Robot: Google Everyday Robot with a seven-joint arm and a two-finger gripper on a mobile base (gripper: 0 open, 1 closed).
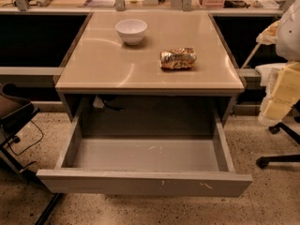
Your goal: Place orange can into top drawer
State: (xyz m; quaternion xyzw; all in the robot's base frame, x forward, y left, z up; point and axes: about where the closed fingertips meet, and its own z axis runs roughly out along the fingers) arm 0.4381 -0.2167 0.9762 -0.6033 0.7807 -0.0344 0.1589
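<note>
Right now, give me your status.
Gripper at right edge, beside table. Orange can lying on its side on table, untouched. Top drawer open, nothing inside. White bowl behind can, apart, not in the way.

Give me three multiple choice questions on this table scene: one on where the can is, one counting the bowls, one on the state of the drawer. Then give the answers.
1. Where is the orange can?
A) on the floor
B) lying on its side on the table, right of the white bowl
C) inside the white bowl

2. How many bowls stand on the table?
A) one
B) two
C) three

3. How is the top drawer?
A) shut
B) open, holding the can
C) pulled open, nothing in it

Answers:
1 B: the can rests on the tabletop, apart from the bowl.
2 A: only one bowl shows.
3 C: the drawer's bare floor is exposed.

The gripper is in view at the right edge.
</note>
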